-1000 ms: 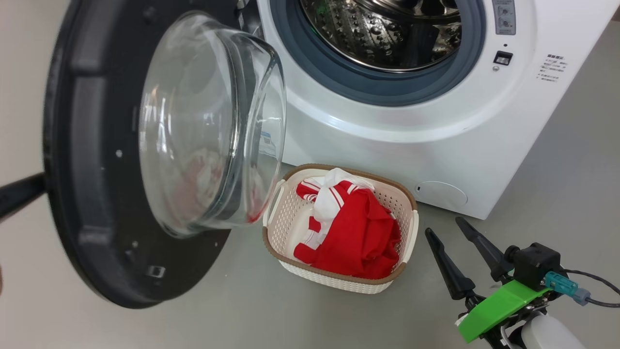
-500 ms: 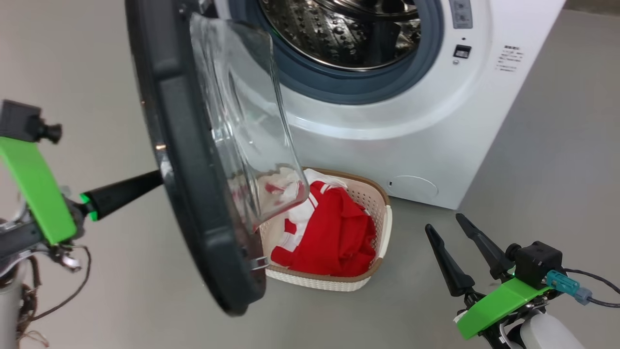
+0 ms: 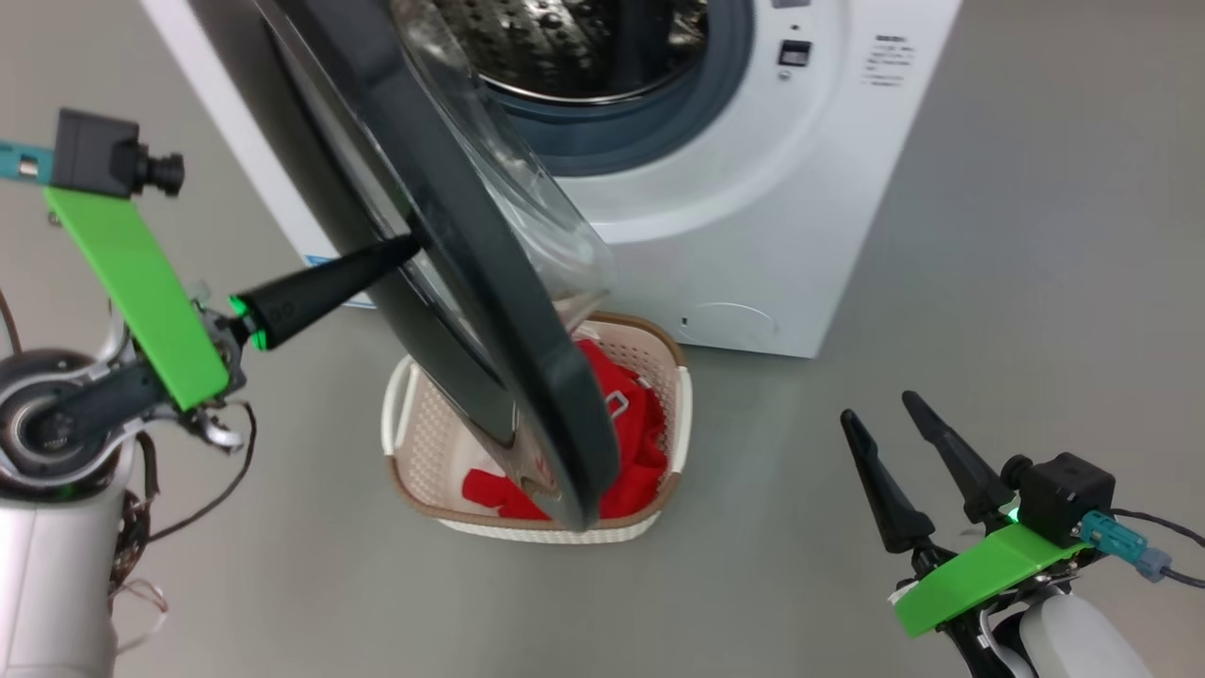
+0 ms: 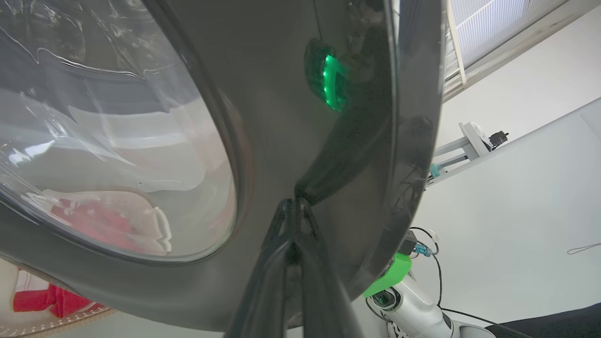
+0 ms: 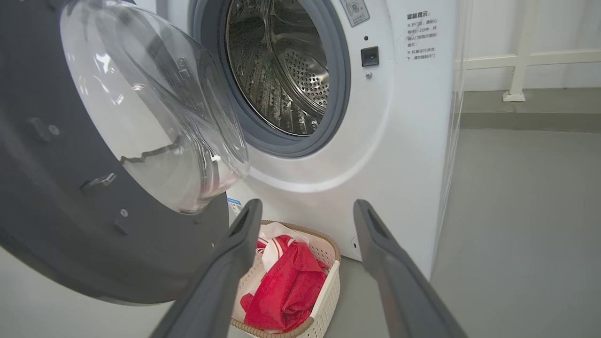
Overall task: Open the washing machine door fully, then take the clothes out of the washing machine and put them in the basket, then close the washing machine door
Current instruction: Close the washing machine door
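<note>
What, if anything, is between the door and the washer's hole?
Nothing visible stands between the washing machine door and the washing machine opening. The clothes lie in the basket on the floor below.

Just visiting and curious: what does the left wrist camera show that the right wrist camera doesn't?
Left wrist view: the shut left tool, its tips against the outer face of the round black-rimmed glass washing machine door. Right wrist view: the open right tool, the perforated steel drum, the door's inner side. Both: the door's clear bowl and bright red clothes in the cream perforated plastic basket.
</note>
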You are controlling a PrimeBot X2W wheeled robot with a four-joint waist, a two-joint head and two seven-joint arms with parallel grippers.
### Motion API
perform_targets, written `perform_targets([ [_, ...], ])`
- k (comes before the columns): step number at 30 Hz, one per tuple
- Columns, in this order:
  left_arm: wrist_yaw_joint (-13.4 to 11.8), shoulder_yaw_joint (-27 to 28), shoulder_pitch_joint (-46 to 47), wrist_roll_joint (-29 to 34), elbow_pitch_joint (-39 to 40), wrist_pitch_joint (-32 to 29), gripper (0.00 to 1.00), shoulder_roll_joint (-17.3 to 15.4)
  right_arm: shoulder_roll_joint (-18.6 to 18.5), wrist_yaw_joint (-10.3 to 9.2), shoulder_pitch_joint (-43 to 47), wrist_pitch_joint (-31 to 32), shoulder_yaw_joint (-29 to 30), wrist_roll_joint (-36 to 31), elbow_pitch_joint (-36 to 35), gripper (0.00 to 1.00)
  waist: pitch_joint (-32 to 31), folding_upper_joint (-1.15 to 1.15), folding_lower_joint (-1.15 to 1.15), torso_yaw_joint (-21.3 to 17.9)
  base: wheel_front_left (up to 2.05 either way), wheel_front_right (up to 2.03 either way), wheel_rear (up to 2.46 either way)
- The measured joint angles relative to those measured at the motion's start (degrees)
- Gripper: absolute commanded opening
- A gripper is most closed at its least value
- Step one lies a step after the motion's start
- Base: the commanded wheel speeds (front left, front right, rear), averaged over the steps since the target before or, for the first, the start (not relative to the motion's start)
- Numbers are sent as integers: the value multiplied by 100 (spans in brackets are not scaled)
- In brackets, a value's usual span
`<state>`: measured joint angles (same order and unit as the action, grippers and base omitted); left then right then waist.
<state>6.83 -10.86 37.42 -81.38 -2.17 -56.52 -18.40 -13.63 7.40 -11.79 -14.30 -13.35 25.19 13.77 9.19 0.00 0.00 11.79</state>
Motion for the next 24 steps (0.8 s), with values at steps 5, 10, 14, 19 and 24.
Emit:
perform_targets([
  [5,0,-133,298,12,-162,277,0,57,49,0,-58,0,146,-42,-29,100,115,0,0,-311,0,0,0],
  [10,0,-162,638,47,-442,627,0,77,125,0,-171,0,259,-42,-87,100,256,0,0,-624,0,0,0],
  [14,0,-205,886,63,-659,848,0,66,208,0,-245,-1,302,-42,-105,100,378,0,0,-879,0,0,0],
  [19,2,-215,1220,113,-1004,1183,0,-11,324,0,-280,-1,347,-42,-126,100,536,0,0,-1197,0,0,0],
  [24,4,-220,1562,168,-1408,1505,0,-153,432,0,-470,-1,421,-51,-151,100,703,0,0,-1501,0,0,0],
])
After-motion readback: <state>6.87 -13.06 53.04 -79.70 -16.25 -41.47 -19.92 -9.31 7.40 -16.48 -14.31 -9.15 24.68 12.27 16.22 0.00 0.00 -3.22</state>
